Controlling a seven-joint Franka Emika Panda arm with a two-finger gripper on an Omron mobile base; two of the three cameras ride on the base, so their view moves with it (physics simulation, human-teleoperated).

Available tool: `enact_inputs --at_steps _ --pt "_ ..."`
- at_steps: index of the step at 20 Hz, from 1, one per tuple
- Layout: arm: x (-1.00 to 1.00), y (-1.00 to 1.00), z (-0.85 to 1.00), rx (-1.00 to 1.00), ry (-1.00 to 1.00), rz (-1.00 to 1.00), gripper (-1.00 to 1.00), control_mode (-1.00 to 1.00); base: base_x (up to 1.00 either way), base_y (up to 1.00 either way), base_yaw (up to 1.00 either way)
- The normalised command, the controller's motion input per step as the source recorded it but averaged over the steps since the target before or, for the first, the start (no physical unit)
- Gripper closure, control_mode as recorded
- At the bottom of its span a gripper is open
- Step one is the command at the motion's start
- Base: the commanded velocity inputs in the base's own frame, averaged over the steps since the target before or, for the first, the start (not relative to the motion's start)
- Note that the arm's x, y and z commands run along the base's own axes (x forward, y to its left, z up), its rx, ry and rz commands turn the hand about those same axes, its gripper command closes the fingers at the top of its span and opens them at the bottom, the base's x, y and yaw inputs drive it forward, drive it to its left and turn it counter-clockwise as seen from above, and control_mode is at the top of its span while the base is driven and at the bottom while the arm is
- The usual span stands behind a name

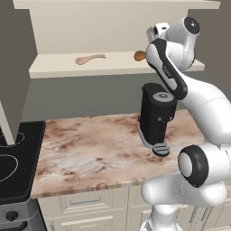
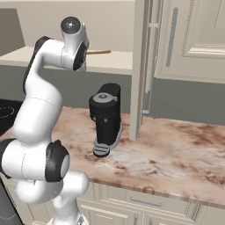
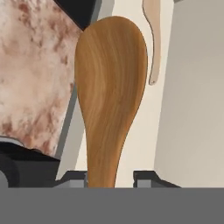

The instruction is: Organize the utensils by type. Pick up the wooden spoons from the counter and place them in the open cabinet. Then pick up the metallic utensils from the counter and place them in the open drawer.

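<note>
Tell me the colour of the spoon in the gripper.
Warm orange-brown wood with visible grain, best seen in the hand view: spoon, held by the gripper.

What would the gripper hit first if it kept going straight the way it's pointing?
Probably the cabinet shelf: the gripper holds the darker wooden spoon out over it, with the paler spoon lying further along. Depth is unclear.

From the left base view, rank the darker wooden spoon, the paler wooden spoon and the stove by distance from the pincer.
1. Darker wooden spoon: in the pincer, over the shelf's right part.
2. Paler wooden spoon: lying on the shelf, further left.
3. Stove: far lower left, beside the counter.
</note>
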Motion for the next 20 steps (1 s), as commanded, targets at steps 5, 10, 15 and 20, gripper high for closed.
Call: enact_inputs --at_steps 5,10,15,20 --pt "0.29 0.00 0.00 0.00 -0.12 0.12 1.00 -1.00 0.00 0.00 0.00" --pt "0.23 0.00 -0.01 0.00 -0.11 0.05 1.00 -1.00 0.00 0.00 0.00" --pt "0.29 0.00 0.00 0.00 -0.02 0.01 1.00 -1.00 0.00 0.00 0.00" --pt "0.34 0.00 0.00 0.00 0.00 0.05 1.00 -1.00 0.00 0.00 0.00"
